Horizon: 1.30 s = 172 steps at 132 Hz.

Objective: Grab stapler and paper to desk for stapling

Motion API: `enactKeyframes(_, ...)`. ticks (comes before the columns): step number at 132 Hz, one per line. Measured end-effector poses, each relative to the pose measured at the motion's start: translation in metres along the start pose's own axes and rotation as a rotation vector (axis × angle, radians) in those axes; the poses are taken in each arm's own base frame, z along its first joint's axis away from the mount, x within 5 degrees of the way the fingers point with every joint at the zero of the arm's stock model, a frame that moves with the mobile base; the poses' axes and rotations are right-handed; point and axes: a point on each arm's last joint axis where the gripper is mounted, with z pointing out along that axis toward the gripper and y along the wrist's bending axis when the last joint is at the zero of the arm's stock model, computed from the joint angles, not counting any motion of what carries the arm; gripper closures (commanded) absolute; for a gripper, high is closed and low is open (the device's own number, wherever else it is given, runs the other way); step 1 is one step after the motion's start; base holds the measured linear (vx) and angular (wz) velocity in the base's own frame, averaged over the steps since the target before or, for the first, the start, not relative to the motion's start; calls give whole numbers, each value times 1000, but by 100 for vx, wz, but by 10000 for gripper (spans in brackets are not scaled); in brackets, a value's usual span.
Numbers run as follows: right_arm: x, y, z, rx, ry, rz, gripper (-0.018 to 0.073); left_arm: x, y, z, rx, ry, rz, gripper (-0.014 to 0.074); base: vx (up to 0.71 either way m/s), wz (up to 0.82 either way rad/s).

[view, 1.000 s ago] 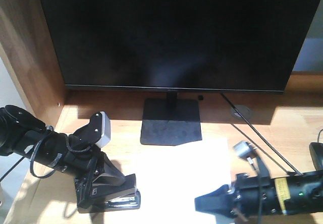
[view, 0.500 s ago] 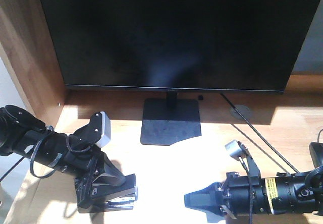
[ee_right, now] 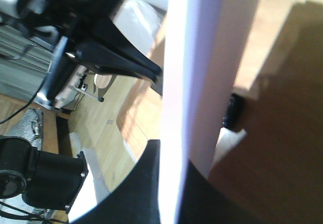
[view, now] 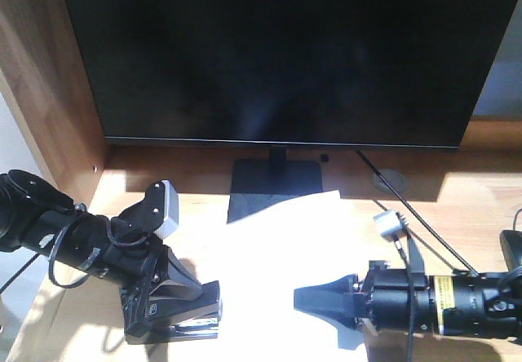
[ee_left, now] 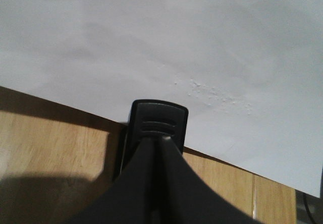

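Down at the desk [view: 457,207], both grippers are loaded.
The left gripper [view: 192,301] is clamped on the black stapler [view: 196,324], low at the front left, just beside the paper [view: 277,248]. The right gripper [view: 314,303] pinches that white sheet, whose far edge overlaps the monitor stand base [view: 273,184].

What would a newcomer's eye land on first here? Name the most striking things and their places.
The big black monitor fills the back of the desk. Before it, a sunlit white paper glares, pinched by the right hand. At lower left, the left hand clamps the black stapler.
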Motion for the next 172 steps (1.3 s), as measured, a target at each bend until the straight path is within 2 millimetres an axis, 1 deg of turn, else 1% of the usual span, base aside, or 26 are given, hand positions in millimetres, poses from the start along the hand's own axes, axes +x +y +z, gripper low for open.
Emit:
enactKeyframes(18, -3, 7, -3, -5, -19, -37, 562, 0, 0, 0, 0, 0, 0, 603, 0, 0)
enactKeyframes(42, -3, 6, -3, 2, -16, -29, 562, 0, 0, 0, 0, 0, 0, 603, 0, 0)
enactKeyframes(56, 0, -1, 0, 17, 1, 11, 562, 0, 0, 0, 0, 0, 0, 603, 0, 0)
enactKeyframes(76, 7, -17, 6, 39, 29, 78, 562, 0, 0, 0, 0, 0, 0, 603, 0, 0)
enactKeyframes(107, 12, -35, 14, 62, 6, 159, 562, 0, 0, 0, 0, 0, 0, 603, 0, 0)
enactKeyframes(135, 15, -46, 19, 52, -24, 225, 562, 0, 0, 0, 0, 0, 0, 603, 0, 0)
enactKeyframes(158, 18, -58, 22, 80, -50, 290, 562, 0, 0, 0, 0, 0, 0, 603, 0, 0)
enactKeyframes(172, 21, -61, 26, 88, -48, 314, 562, 0, 0, 0, 0, 0, 0, 603, 0, 0)
